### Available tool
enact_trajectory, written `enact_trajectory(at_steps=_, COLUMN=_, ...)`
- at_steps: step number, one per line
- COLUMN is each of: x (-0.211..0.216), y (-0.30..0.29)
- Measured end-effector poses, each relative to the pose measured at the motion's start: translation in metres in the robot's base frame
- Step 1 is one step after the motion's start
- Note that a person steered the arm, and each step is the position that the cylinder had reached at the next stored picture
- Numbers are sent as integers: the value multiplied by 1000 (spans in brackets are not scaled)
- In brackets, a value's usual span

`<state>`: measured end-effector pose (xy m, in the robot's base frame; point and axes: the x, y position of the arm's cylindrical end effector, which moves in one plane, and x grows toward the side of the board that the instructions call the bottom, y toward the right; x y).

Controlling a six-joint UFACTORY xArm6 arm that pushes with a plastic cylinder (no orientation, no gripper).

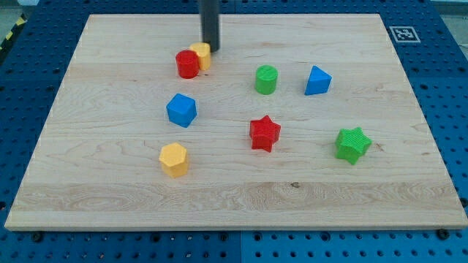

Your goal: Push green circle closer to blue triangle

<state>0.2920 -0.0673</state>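
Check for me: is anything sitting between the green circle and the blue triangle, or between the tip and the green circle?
Nothing visible blocks either path. The green circle and blue triangle sit side by side with bare board between. My tip is toward the view's upper left, touching or nearly touching the yellow block by the red cylinder; both lie off its line to the circle.

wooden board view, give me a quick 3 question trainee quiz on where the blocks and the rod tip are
1. True or false: my tip touches the green circle block.
2. Which block lies just to the view's right of the green circle block? A) blue triangle block B) red star block C) yellow hexagon block
3. Fill in: my tip stands beside the small yellow block, which touches the red ____ block.

Key: 1 false; 2 A; 3 cylinder.
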Motion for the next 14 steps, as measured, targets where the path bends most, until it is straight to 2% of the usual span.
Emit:
enact_trajectory(at_steps=1, x=0, y=-8)
enact_trajectory(at_steps=2, x=1, y=26)
enact_trajectory(at_steps=3, x=2, y=97)
enact_trajectory(at_steps=6, x=83, y=118)
enact_trajectory(at_steps=7, x=90, y=138)
enact_trajectory(at_steps=8, x=101, y=131)
enact_trajectory(at_steps=9, x=114, y=90)
enact_trajectory(at_steps=10, x=126, y=76)
enact_trajectory(at_steps=11, x=150, y=81)
enact_trajectory(at_steps=12, x=161, y=96)
enact_trajectory(at_steps=14, x=161, y=160)
